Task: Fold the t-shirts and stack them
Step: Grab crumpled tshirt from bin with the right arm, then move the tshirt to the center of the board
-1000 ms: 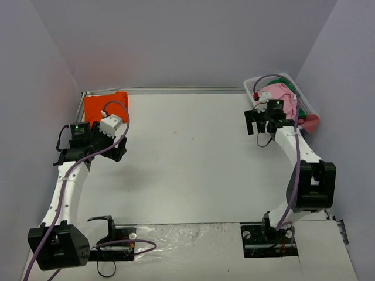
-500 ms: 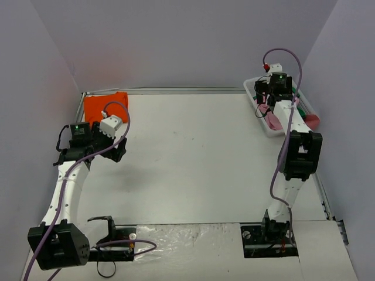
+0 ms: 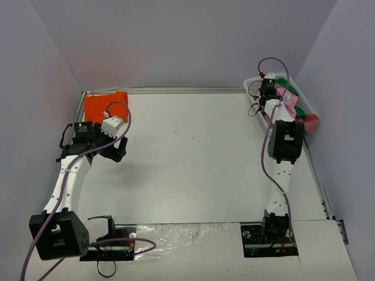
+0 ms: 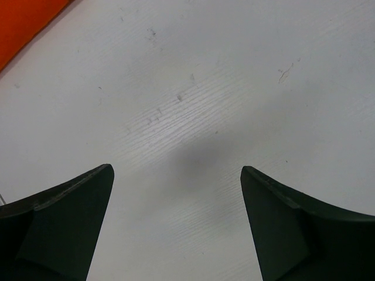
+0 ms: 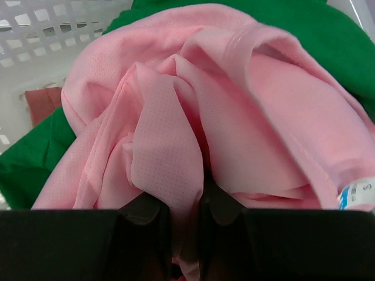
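Lilac-grey walls box in the white wooden desk [image 3: 187, 158], and all the action is at the far right corner! The right gripper [image 5: 184, 205] is down inside the white slatted plastic basket [image 5: 35, 29], fingers nearly closed, pinching a fold of the crumpled light pink mesh t-shirt [image 5: 234, 117]. That reads as the fetch step. Next it should lift straight up so the shirt slips free of the green cloth [image 5: 304, 35] and dark red cloth [image 5: 44, 102] sharing the basket, then carry it to open desk for folding. Over at the far left corner, the bright orange t-shirt [image 3: 99, 105] lies folded flat. The left gripper [image 4: 176, 175] hovers near it, fingers wide, holding nothing.
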Available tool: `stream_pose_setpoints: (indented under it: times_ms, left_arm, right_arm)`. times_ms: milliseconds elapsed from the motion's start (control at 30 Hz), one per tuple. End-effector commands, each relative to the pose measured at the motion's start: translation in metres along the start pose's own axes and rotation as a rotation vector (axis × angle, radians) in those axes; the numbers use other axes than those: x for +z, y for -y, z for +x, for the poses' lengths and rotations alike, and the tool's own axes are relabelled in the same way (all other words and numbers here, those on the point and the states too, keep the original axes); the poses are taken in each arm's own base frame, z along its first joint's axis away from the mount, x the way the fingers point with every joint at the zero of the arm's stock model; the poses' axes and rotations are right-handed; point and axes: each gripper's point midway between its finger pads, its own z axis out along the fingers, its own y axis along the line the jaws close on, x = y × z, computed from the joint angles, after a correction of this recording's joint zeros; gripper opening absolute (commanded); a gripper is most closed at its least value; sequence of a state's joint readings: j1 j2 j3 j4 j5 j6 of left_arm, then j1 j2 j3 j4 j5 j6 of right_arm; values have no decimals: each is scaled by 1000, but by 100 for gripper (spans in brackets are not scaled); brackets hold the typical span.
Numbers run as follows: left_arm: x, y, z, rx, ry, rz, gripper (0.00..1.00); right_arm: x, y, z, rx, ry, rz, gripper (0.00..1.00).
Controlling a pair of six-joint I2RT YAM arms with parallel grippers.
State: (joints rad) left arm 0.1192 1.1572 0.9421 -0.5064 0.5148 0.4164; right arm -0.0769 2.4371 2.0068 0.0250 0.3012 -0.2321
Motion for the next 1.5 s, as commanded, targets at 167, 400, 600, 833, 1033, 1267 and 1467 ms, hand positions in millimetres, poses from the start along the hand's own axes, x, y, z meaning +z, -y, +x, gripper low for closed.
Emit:
stream_pose_setpoints:
  times_ms: [167, 400, 600, 833, 1033, 1267, 1467]
  left_arm:
    - [-6, -3, -9, 18, 21, -9, 89]
    - [-10, 2, -16, 26, 58, 3, 90]
    - [-13, 5, -21, 34, 73, 9, 90]
    - [-13, 13, -25, 37, 85, 43, 90]
    - [-16, 13, -27, 35, 86, 39, 90]
    - [-11, 36, -21, 7, 57, 186, 94]
    - [15, 68, -31, 53, -11, 323, 94]
  right_arm:
    - [-109, 25, -79, 138, 182, -116, 0]
    - [-259, 22, -128, 84, 403, -270, 0]
    - [-355, -39, -76, -196, 392, -694, 0]
    - [-381, -46, -24, -305, 374, -813, 100]
    - [-357, -56, 1, -290, 268, -812, 100]
    - [-335, -82, 49, -292, 107, -884, 100]
    - [-344, -97, 97, -342, -9, -998, 97]
